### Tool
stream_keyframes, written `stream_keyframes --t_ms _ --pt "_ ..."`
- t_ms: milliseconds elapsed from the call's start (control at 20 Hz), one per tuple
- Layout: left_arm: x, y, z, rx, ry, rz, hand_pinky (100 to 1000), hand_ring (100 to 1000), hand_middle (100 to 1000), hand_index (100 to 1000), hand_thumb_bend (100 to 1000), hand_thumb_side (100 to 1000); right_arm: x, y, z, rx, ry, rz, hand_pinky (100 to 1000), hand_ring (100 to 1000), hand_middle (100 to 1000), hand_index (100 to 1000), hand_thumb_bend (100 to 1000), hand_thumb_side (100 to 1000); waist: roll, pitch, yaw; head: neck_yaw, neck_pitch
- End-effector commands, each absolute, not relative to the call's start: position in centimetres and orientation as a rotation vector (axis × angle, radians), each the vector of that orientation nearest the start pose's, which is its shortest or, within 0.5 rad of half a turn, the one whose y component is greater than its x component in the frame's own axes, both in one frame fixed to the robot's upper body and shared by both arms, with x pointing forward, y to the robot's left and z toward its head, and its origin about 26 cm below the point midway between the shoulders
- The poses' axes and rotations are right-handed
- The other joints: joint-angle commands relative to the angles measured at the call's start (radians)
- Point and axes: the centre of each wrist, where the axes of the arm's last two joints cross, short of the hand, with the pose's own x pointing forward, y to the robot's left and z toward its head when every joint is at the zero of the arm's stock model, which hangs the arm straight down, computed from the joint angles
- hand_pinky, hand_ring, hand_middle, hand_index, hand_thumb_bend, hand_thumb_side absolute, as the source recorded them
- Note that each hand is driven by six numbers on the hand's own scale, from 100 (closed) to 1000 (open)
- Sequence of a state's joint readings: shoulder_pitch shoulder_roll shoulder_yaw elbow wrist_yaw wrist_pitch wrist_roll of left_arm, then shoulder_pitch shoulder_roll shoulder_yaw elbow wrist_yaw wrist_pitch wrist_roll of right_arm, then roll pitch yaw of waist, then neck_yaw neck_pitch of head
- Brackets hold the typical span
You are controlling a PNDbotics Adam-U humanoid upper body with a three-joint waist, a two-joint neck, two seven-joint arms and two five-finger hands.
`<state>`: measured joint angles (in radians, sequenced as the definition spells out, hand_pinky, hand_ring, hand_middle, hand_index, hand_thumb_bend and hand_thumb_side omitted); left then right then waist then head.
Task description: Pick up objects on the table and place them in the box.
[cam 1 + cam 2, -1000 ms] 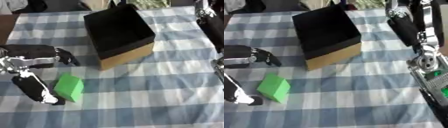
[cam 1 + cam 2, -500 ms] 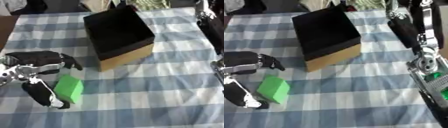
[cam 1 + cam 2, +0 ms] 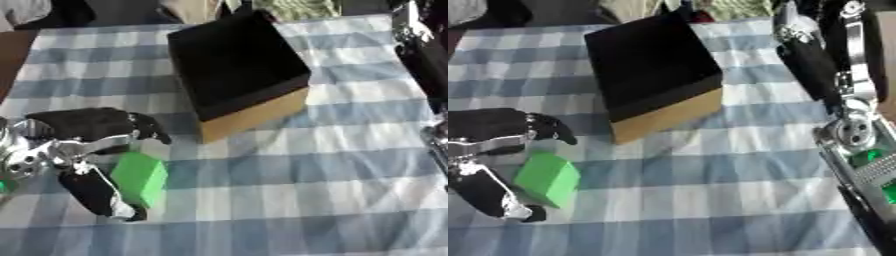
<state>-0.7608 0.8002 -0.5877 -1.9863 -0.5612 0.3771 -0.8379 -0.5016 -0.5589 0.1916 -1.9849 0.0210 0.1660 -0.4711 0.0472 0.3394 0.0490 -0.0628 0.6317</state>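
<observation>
At lower left, the left hand [image 3: 74, 150] brackets the green block [image 3: 138, 178], fingers above and thumb below, spread and not yet closed, ready to lift it toward the box [image 3: 234, 70].

Left hand [image 3: 83, 150] closer around green block [image 3: 138, 178]

blue-and-white checked tablecloth [image 3: 289, 170] over the table, with a green block [image 3: 140, 178] and black-lined cardboard box [image 3: 236, 70]
</observation>
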Motion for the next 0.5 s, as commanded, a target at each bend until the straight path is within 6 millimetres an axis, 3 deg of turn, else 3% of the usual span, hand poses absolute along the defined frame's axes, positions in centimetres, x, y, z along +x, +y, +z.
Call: stream_keyframes --t_ms 50,500 --pt "29.65 18.04 27.0 0.646 -1.154 -1.892 964 922 901 933 563 174 30.61 -23.09 25.83 -0.486 -2.379 0.228 850 753 650 802 100 597 -0.002 -0.016 0.0 0.001 -0.008" --pt "29.86 18.6 26.64 0.647 -1.126 -1.857 959 924 892 927 533 157 30.61 -22.98 25.69 -0.472 -2.377 0.224 851 751 648 801 100 603 -0.002 -0.015 0.0 0.0 -0.014"
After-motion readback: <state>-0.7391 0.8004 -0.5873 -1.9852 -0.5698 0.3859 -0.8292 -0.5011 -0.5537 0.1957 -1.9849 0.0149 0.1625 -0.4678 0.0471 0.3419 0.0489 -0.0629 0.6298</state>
